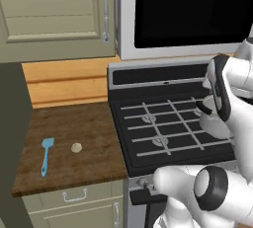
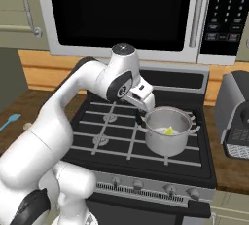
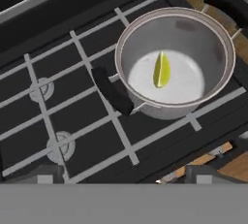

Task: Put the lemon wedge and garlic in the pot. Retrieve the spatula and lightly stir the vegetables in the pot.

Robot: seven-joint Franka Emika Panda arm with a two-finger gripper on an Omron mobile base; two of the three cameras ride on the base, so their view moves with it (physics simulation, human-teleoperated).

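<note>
Wooden counter at the lower left of the left base view, carrying the light-blue spatula with its blade towards the top of the frame and, just to its right and apart from it, the round beige garlic. Right of the counter, black stove with pale grates; above it, dark-fronted microwave; at upper left, olive cabinet door. From this side, right part of the stove largely blocked by the white arm, so little to tell there about the pot. Seen from the right base view: shiny steel pot standing on the grates right of centre, pale inside, with the yellow lemon wedge lying on its bottom; boxy grey coffee machine at the right edge, well apart from the pot; blue blade of the spatula peeking in at the far left edge. Gripper hanging just above and left of the pot's rim, touching nothing, holding nothing. Looking down from the hand view: pot at upper right, round and open, its short black handle pointing towards lower left and a second black grip at the top right corner; lemon wedge near the middle of the pale floor, slim and pointed at both ends, clear of the walls. Two finger tips at the far left and far right of the bottom of that view, standing wide apart with bare grate between them. Garlic alone on the counter, not yet in the pot; spatula untouched.
</note>
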